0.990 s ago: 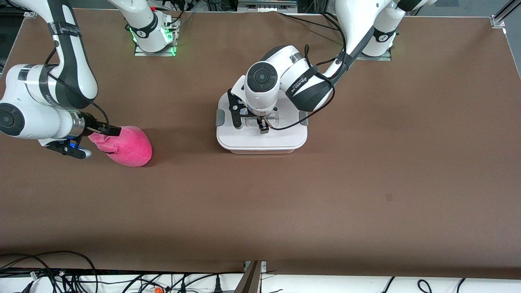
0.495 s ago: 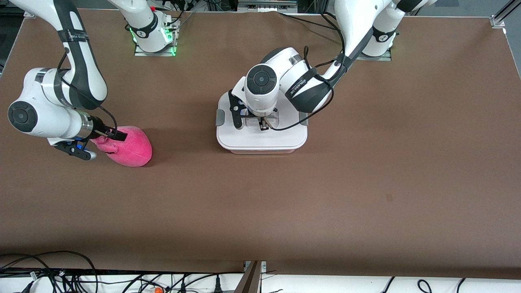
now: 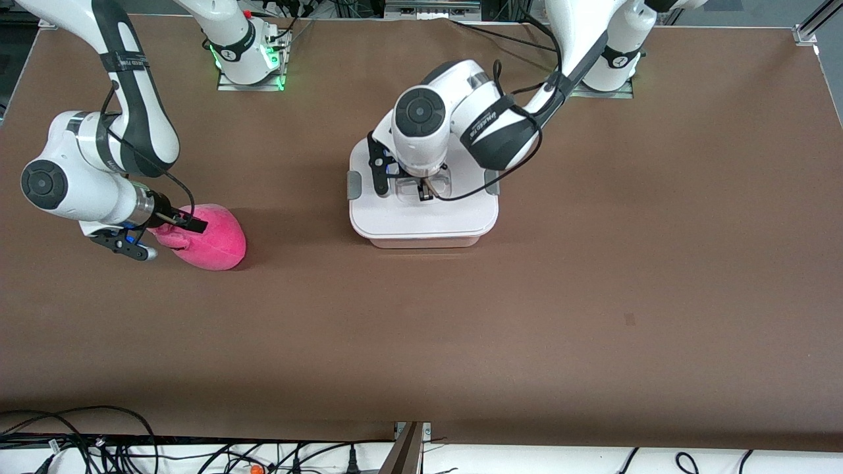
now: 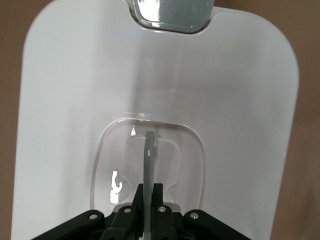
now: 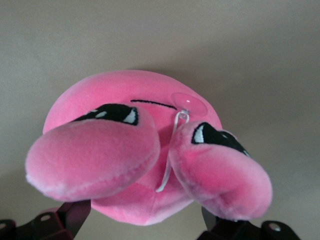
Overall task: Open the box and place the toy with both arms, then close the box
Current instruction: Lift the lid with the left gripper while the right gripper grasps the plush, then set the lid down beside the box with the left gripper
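the table (image 3: 593, 263) carries the box (image 3: 421, 217) near its middle, lid on. my left gripper (image 3: 425, 191) is pressed together on the lid's centre handle (image 4: 149, 150). my right gripper (image 3: 178, 224), spread, straddles the toy (image 3: 214, 240) toward the right arm's end.

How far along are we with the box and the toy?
Nothing is finished. The lid seems still on the box, the left tool shut on its centre handle. The right tool straddles the toy, which is still on the table. Left: opening, placing, closing.
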You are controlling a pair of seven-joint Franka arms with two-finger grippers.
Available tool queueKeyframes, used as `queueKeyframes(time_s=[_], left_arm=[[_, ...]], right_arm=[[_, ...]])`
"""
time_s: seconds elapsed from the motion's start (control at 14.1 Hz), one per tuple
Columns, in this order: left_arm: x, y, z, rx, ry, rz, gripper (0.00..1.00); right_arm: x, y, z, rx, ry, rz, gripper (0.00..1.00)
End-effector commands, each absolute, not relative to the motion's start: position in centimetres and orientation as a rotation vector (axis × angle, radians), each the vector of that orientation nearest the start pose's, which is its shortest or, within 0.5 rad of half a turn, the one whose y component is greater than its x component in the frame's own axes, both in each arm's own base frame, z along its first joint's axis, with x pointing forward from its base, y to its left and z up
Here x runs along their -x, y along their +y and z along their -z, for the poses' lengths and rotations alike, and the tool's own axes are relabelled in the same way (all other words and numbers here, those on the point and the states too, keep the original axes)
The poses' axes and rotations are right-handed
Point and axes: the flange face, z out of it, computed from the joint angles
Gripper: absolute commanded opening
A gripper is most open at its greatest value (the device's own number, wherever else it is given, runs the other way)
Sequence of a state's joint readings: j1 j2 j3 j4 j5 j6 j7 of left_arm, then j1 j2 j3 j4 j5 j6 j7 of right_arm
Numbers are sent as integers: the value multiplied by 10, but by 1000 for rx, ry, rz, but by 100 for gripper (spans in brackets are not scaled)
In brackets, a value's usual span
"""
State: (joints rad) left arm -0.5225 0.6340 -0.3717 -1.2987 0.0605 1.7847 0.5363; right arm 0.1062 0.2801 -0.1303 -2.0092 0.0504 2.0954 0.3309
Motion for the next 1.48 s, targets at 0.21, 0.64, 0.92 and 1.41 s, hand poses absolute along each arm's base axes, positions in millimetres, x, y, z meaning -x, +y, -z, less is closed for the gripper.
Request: queueKeyframes(time_s=[0.21, 0.64, 0.92, 1.41], left_arm=[[-507, -467, -463, 2594, 2011, -278, 0], [-536, -371, -510, 2616, 1878, -453, 0], [-571, -276, -508, 2560, 1847, -630, 0], [-624, -164, -480, 2319, 2092, -645, 0]], right_arm=[[-576, -7, -306, 3091, 587, -247, 0], [-589, 1, -314, 3099, 554, -208, 0], [-603, 17, -351, 3111, 310, -244, 0], [-605, 120, -443, 3031, -509, -431, 0]])
